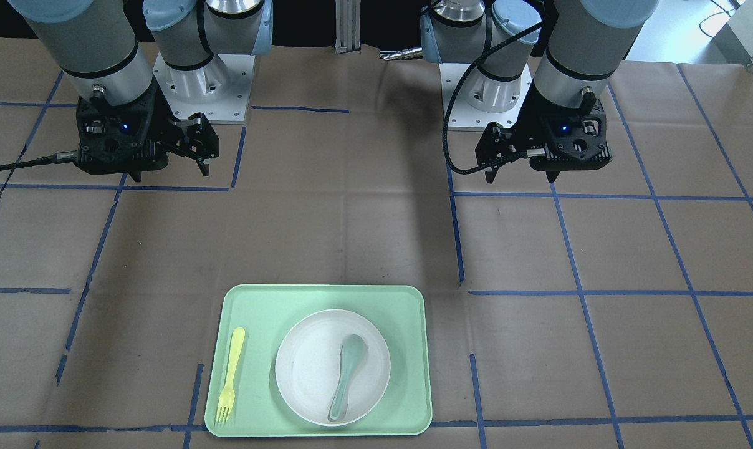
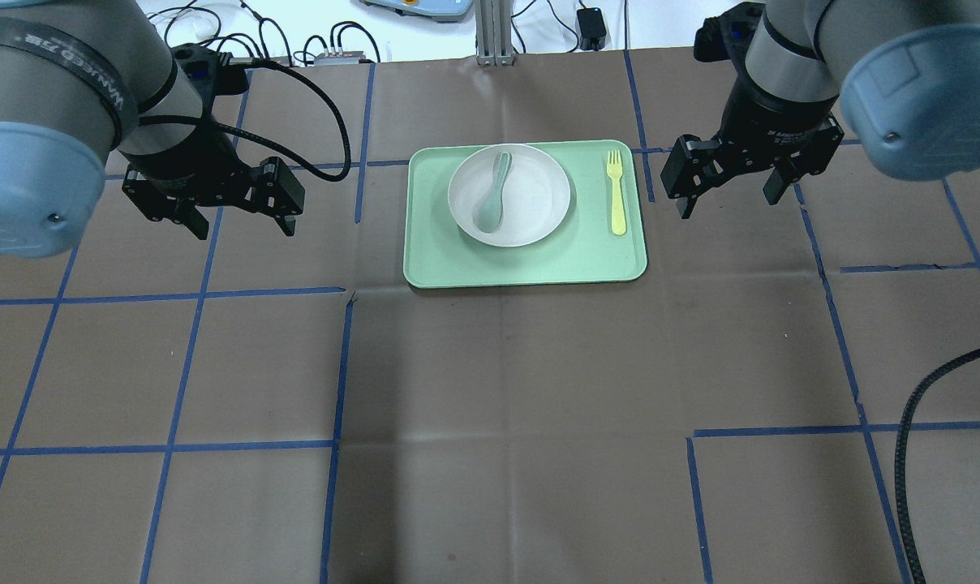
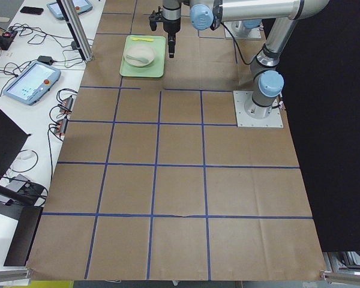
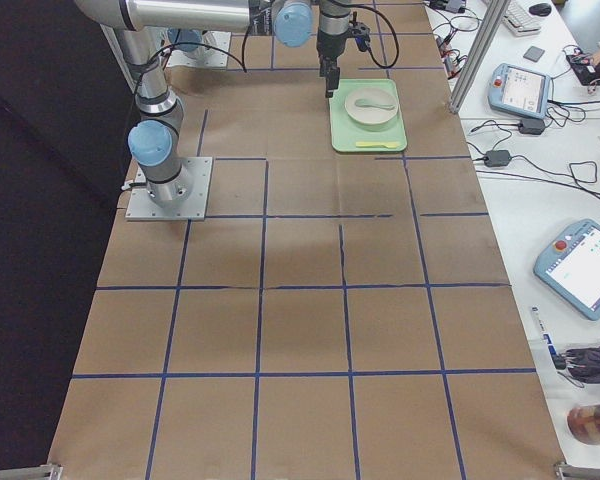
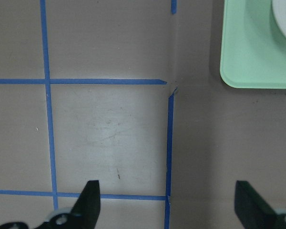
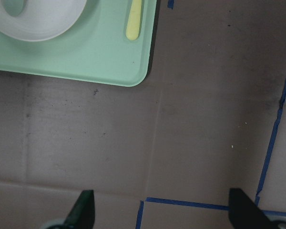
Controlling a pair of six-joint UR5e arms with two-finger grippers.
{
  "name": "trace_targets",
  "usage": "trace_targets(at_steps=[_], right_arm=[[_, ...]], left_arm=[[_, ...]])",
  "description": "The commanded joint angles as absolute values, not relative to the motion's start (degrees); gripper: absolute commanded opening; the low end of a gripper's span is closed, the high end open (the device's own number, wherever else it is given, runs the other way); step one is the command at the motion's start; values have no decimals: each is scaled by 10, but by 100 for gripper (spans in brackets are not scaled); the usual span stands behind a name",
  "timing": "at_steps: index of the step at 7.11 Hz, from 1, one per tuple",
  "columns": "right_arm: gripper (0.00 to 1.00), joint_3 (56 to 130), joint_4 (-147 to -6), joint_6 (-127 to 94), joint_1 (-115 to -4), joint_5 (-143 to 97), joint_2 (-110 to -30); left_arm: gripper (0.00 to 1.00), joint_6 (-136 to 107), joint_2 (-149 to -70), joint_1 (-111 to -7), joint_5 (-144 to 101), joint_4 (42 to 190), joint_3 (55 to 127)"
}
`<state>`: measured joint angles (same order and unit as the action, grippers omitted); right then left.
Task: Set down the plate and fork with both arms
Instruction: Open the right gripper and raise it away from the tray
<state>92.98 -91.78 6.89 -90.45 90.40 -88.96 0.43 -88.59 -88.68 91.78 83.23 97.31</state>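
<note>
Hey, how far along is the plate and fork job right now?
Looks done: the round off-white plate and pale-yellow plastic fork lie side by side on the rectangular light-green tray. In hand: nothing; the left claw and right claw hang open and empty, off the tray. Left: apparently nothing, unless they belong elsewhere.

plate (image 1: 302, 369) off-white | fork (image 1: 232, 368) pale yellow | tray (image 1: 409, 362) light green | spoon (image 1: 346, 377) grey-green | table (image 1: 351, 237) brown, blue grid

A rectangular light-green plastic tray (image 2: 522, 264) lies on the brown paper-covered table (image 2: 490, 405), on the side far from the robot's bases, midway across. In it sits a round off-white plate (image 2: 539, 182) with a grey-green spoon (image 2: 492, 192) lying in it. A pale-yellow plastic fork (image 2: 616, 195) lies in the tray right of the plate, alongside, not touching.
</note>
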Motion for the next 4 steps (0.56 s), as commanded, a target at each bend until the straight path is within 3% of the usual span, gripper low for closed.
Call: trace_targets(at_steps=[1,4], right_arm=[[100,902,-873,65,-903,908,-889],[100,899,-867,65,-904,908,-889]], left_arm=[[100,4,-886,-887,918,832,973],[100,4,-886,-887,918,832,973]])
